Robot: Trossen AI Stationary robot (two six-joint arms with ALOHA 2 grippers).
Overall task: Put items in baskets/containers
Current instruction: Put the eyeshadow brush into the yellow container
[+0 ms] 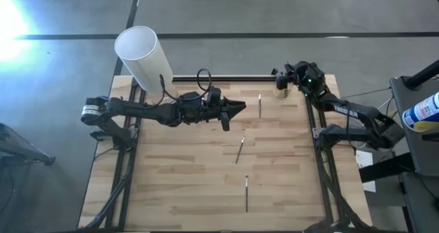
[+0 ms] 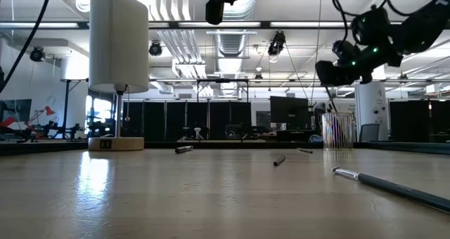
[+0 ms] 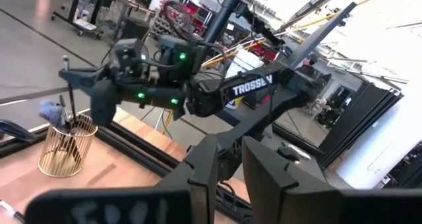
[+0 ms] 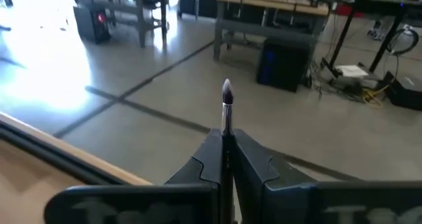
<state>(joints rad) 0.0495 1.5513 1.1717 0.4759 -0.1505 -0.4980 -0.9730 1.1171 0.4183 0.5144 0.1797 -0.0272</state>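
Observation:
A small gold-tinted see-through cup point(image 1: 281, 92) point(image 3: 64, 148) with several sticks in it stands at the table's far right. My right gripper point(image 1: 278, 76) point(image 4: 226, 145) hangs just above it, shut on a thin stick point(image 3: 68, 99). Three more sticks lie flat on the wood: one point(image 1: 260, 104) at the far middle, one point(image 1: 241, 149) in the middle, one point(image 1: 247, 193) near the front. My left gripper point(image 1: 241, 108) point(image 3: 229, 181) hovers high over the table's middle, pointing level at the right arm. Its fingers stand a little apart with nothing seen between them. My right gripper pinches the stick's shaft point(image 4: 226, 135) between its two fingers, which come in about level from the table's right and lie across it. The stick stands nearly upright, its tufted end point(image 4: 226, 89) above the fingers. Its lower end point(image 3: 72, 126) reaches down to the cup's mouth, clear of the table.
A tall white cylinder point(image 1: 140, 55) on a small wooden base stands at the table's far left corner. The bare planks point(image 1: 185, 185) between the two arms hold only the loose sticks. A blue and white bottle point(image 1: 424, 113) sits off the table at the right.

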